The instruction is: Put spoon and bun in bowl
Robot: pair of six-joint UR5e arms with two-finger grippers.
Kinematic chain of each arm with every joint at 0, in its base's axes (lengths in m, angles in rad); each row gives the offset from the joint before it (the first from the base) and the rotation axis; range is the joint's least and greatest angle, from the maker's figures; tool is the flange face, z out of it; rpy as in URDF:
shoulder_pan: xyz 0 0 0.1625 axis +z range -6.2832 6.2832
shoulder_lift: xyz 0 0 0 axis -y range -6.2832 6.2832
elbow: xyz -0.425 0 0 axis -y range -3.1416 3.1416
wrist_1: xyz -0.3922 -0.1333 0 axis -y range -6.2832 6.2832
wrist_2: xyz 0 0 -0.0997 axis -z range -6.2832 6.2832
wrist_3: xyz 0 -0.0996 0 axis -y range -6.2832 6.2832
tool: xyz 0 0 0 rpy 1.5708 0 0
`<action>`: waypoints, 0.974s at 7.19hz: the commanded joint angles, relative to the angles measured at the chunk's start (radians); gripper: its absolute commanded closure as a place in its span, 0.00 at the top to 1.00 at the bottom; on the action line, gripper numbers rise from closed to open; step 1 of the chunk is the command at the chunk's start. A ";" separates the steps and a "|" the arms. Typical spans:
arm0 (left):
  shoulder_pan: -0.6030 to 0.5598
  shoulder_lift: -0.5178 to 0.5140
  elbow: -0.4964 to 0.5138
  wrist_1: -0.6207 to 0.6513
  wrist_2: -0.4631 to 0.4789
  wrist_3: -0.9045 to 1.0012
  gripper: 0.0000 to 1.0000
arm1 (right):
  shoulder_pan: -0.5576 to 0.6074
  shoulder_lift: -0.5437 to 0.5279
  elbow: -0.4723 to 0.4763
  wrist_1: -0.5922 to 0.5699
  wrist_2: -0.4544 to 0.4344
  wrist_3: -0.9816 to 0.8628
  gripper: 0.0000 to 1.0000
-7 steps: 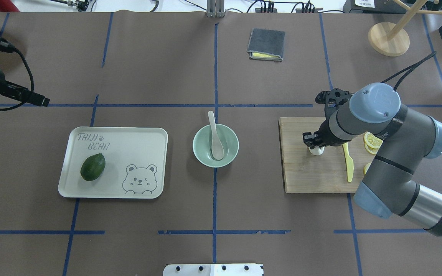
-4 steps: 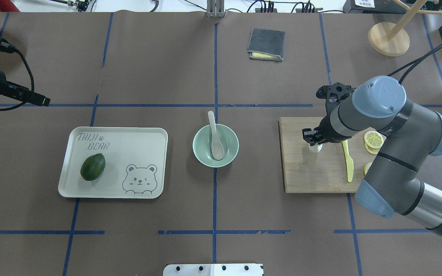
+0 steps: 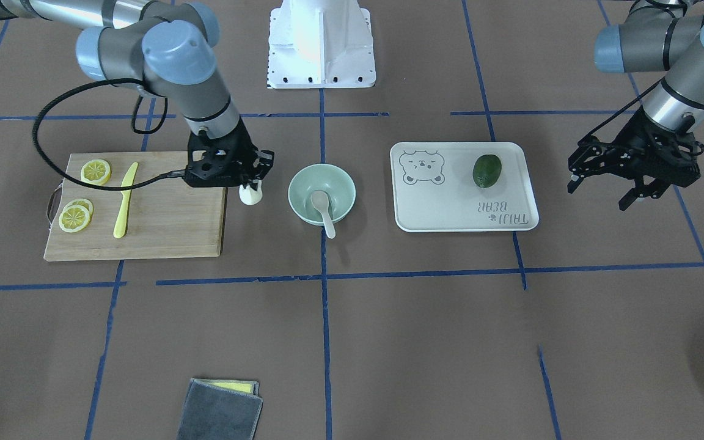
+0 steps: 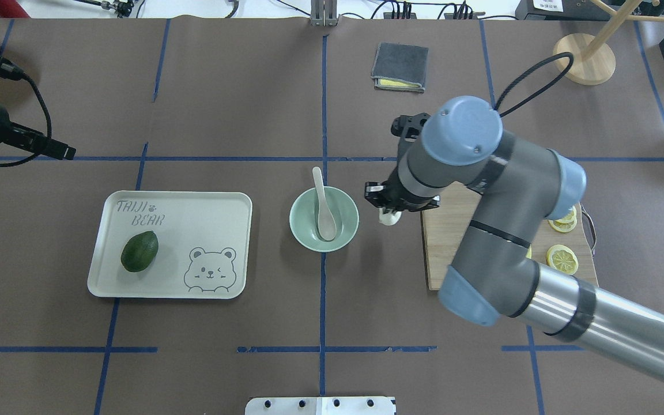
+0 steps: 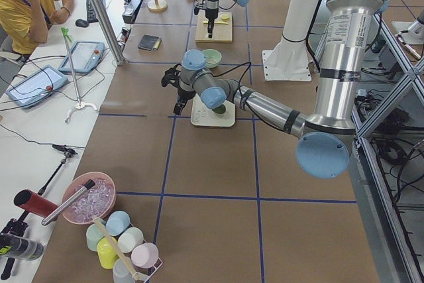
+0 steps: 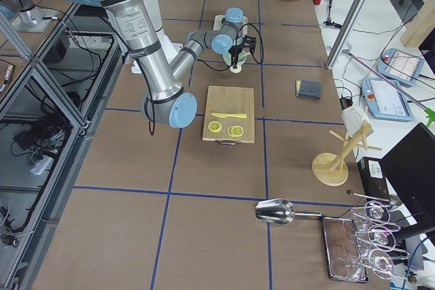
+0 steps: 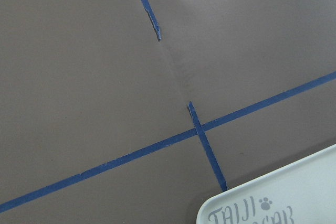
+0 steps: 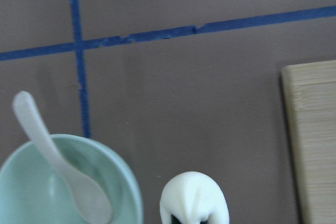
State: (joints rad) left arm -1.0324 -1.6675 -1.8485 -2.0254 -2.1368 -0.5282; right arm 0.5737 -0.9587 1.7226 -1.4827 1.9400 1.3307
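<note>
Most of the bun (image 4: 390, 219) shows beneath the right pincer (image 3: 250, 184) clamping it.

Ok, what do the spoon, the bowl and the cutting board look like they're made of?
Spoon: likely plastic, off-white, slightly translucent in the right wrist view. Bowl: smooth plain mint green, faint gloss; ceramic or melamine, cannot tell. Cutting board: bamboo or wood, matte, with visible straight grain strips.
</note>
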 commanded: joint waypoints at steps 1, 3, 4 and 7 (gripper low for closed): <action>0.000 0.000 0.002 -0.001 0.000 0.001 0.99 | -0.044 0.146 -0.100 -0.001 -0.035 0.110 0.02; 0.000 0.000 -0.003 -0.001 0.000 -0.009 0.99 | -0.061 0.146 -0.107 0.001 -0.038 0.107 0.06; 0.000 0.000 -0.003 -0.001 0.000 -0.009 0.99 | -0.061 0.147 -0.126 0.001 -0.038 0.104 0.39; 0.000 -0.001 -0.003 -0.002 0.000 -0.010 0.99 | -0.064 0.149 -0.144 0.030 -0.081 0.108 1.00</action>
State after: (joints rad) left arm -1.0324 -1.6678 -1.8511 -2.0268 -2.1368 -0.5387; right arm 0.5105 -0.8098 1.5840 -1.4712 1.8707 1.4338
